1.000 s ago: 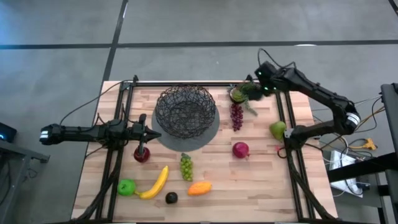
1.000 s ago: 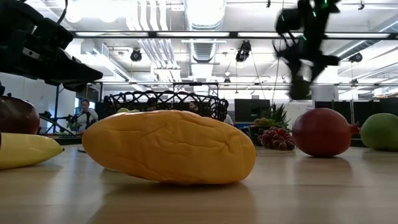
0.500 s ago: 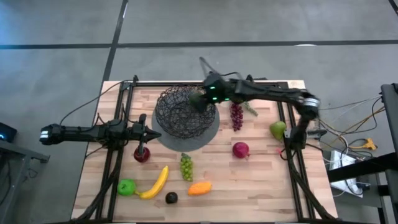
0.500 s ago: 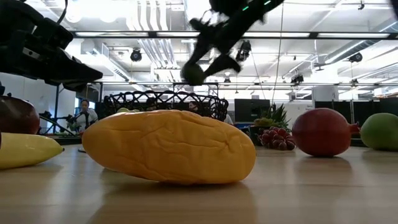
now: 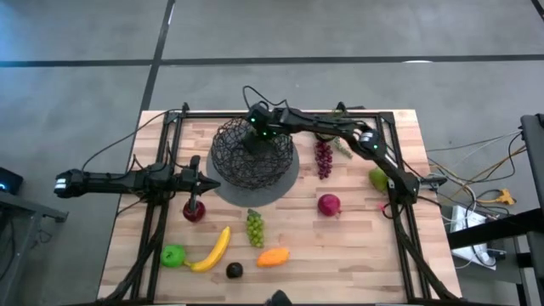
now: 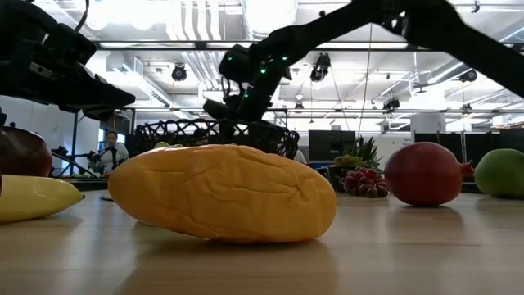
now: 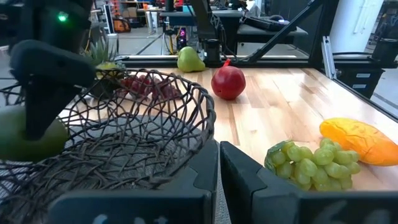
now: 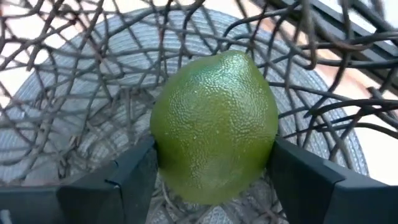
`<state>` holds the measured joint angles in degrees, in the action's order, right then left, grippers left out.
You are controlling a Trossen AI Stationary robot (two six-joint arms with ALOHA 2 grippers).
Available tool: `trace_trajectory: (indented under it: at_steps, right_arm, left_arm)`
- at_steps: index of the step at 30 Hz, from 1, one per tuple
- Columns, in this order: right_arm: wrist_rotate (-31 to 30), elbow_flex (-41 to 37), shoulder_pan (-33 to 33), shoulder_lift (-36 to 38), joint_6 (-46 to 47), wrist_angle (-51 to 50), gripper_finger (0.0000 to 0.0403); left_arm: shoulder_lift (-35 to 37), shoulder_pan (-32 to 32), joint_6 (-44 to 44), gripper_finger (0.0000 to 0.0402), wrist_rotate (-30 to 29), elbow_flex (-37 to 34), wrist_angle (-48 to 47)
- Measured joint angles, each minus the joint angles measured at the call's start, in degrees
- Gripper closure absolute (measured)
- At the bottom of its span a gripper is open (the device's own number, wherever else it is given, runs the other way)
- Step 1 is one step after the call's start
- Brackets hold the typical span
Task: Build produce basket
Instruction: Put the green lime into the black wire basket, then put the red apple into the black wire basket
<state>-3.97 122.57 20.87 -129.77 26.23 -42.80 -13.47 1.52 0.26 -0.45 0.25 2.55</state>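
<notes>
The dark wire-mesh basket (image 5: 253,155) stands on a flat grey disc at the table's far middle. My right gripper (image 5: 256,138) reaches from the right over the basket's rim and is opening around a bumpy green fruit (image 8: 214,127), down inside the basket (image 7: 124,134). My left gripper (image 5: 210,182) is shut and hovers just left of the basket, above a dark-red apple (image 5: 194,211). On the near half of the table lie green grapes (image 5: 254,228), a banana (image 5: 212,249), a green apple (image 5: 173,256), an avocado (image 5: 234,270) and an orange fruit (image 5: 272,257). My right gripper has the green fruit's two opposite sides (image 8: 163,155) between its fingers (image 8: 124,180), which slant down from the table's right. The fruit (image 7: 25,140) sits below the rim inside the basket. Whether it touches the mesh I cannot tell.
Purple grapes (image 5: 323,158), a red round fruit (image 5: 329,204) and a green pear (image 5: 379,178) lie right of the basket. A pineapple lies at the far right. Black frame rails run along both table sides.
My right gripper swung from the pineapple at the far right corner toward the table's left, carrying the green fruit over the basket. It then came down, bringing the fruit below the rim. The left arm kept still.
</notes>
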Motion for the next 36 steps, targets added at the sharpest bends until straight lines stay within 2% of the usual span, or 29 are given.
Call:
trace_trajectory:
  at_steps: [5, 10, 16, 20, 23, 25, 27, 29, 34, 36]
  right_arm:
    - [0.18, 7.42, 0.14, -4.11, -1.92, -5.72, 0.0096]
    - [-0.22, 10.49, 0.16, -3.94, -5.74, -8.64, 0.0054]
    - [-2.16, 10.35, -0.74, 3.65, -13.03, -10.70, 0.0068]
    - [-2.10, 8.72, -3.61, 10.86, -23.67, -14.48, 0.0089]
    - [-2.05, 3.78, -5.75, 16.78, -28.10, -16.23, 0.0104]
    - [-2.05, -1.20, -6.90, 21.00, -27.72, -16.48, 0.0114]
    - [-2.25, -7.56, -7.69, 25.66, -25.84, -16.12, 0.0124]
    - [-3.81, -14.68, -8.57, 30.27, -22.60, -14.40, 0.0133]
    - [-7.03, -31.62, -11.05, 40.84, -14.83, -5.60, 0.0152]
    - [-7.14, -36.99, -11.64, 44.75, -13.30, -1.14, 0.0158]
  left_arm:
    - [0.00, 0.00, -0.03, 0.0400, 0.00, 0.00, 0.00]
    - [0.01, 0.00, 0.06, 0.0400, 0.00, 0.00, -0.04]
    - [0.15, 0.00, -0.01, 0.0400, 0.02, 0.00, 0.74]
    - [0.00, 0.00, -4.96, 0.0400, 0.20, 0.00, 8.17]
    - [-0.01, 0.00, -17.25, 0.0400, -0.58, 0.00, 17.48]
    - [-0.13, 0.00, -28.46, 0.0400, -3.24, 0.00, 24.52]
    - [-0.11, 0.00, -34.84, 0.0400, -6.42, -0.02, 31.02]
    - [-0.14, 0.00, -35.88, 0.0400, -10.75, -0.02, 35.77]
    - [-0.38, 0.00, -34.38, 0.0400, -17.13, 0.31, 46.47]
    - [-0.77, 0.03, -33.84, 0.0400, -20.00, 1.66, 45.90]
